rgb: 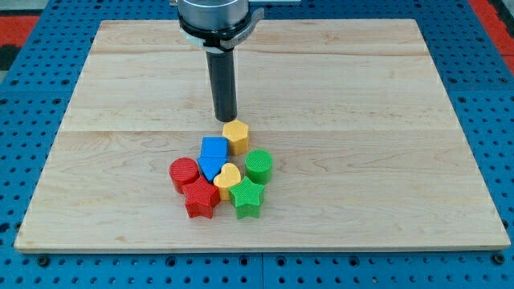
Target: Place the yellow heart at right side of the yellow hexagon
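Observation:
The yellow heart [227,177] lies in the middle of a tight cluster of blocks, below and slightly left of the yellow hexagon [236,136]. The hexagon sits at the cluster's top. My tip [226,119] stands just above the hexagon toward the view's top, close to its upper left edge; contact cannot be told. The heart touches the blue blocks on its upper left and the green star [248,197] on its lower right.
Around the heart are a blue cube-like block [214,148], a blue block [209,167] under it, a green cylinder [259,165], a red cylinder [184,172] and a red star [201,197]. The wooden board [385,120] rests on a blue pegboard.

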